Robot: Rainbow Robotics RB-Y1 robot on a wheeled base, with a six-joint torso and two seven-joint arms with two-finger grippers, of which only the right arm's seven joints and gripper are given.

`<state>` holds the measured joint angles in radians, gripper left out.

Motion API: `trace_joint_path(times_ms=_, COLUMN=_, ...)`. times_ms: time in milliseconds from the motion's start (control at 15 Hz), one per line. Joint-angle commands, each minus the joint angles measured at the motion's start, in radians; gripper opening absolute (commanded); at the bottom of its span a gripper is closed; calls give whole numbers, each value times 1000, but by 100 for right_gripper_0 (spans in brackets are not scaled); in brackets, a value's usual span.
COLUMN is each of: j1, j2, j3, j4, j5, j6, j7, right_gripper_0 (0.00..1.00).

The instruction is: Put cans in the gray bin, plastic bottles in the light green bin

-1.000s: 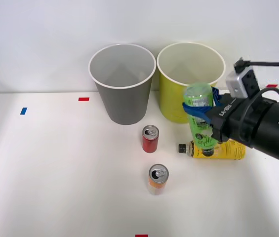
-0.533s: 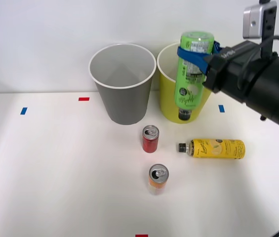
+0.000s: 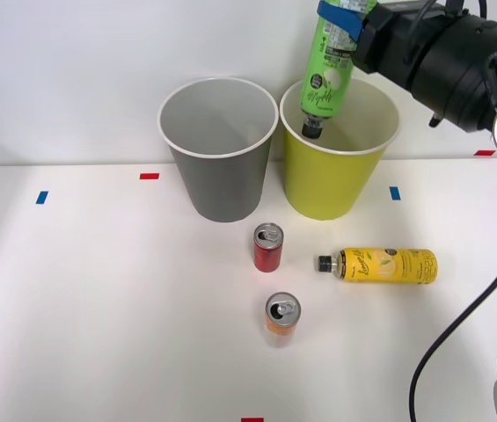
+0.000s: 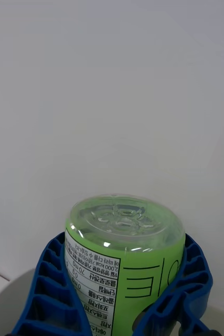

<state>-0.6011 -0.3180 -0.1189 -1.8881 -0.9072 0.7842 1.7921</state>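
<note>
Cans first, nearest the robot: orange can (image 3: 281, 317) upright on the white tabletop (image 3: 98, 308), red can (image 3: 267, 247) upright just behind it, apart from it. Yellow-label bottle (image 3: 380, 265) lies on its side to the right of the red can, black cap pointing toward that can, not touching. Behind these stand the gray bin (image 3: 219, 149) and the light green bin (image 3: 339, 149), side by side, rims close; whether the rims touch cannot be told. Both bins look empty as far as their insides show.

Green-label bottle (image 3: 328, 66) hangs cap-down, slightly tilted, over the light green bin, cap at about rim level inside the opening. Right gripper (image 3: 347, 19) holds it near the base; in the wrist view the blue ribbed jaws are pinching the green-label bottle (image 4: 123, 252) on both sides of the label, clear base facing the camera.

Risks, as judgement: the bottle is tilted and sits toward the gray-bin side of the opening, so a release here could clip the rim and bounce out, or tip the light bin. Dropping from height could rock the bin.

Count: two cans, two plastic bottles, two bins. One bottle in hand, three items on the tabletop, none binned yet.
</note>
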Motion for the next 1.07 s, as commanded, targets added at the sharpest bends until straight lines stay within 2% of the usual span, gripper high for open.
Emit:
trace_joint_path(times_ms=67, j1=-78, j2=-32, j3=2, j4=127, j5=-4, j6=-76, j7=29, right_gripper_0=0)
trace_joint_path(times_ms=333, j1=-120, j2=-55, j3=16, j4=215, j5=-2, j6=-132, j7=53, right_gripper_0=0)
trace_joint_path(times_ms=600, j1=-121, j2=-82, j3=41, j4=228, j5=-2, j6=-175, j7=78, right_gripper_0=1)
trace_joint_path(times_ms=667, j1=-120, j2=-82, j3=41, j4=230, j5=-2, j6=-175, j7=82, right_gripper_0=26)
trace_joint_path(times_ms=800, j1=-120, j2=-81, j3=50, j4=228, j5=-2, j6=-175, j7=84, right_gripper_0=88)
trace_joint_path(times_ms=867, j1=-118, j2=-79, j3=59, j4=228, j5=-2, j6=-175, j7=84, right_gripper_0=98)
trace_joint_path(times_ms=1067, j1=-101, j2=-79, j3=65, j4=225, j5=-12, j6=-175, j7=98, right_gripper_0=100)
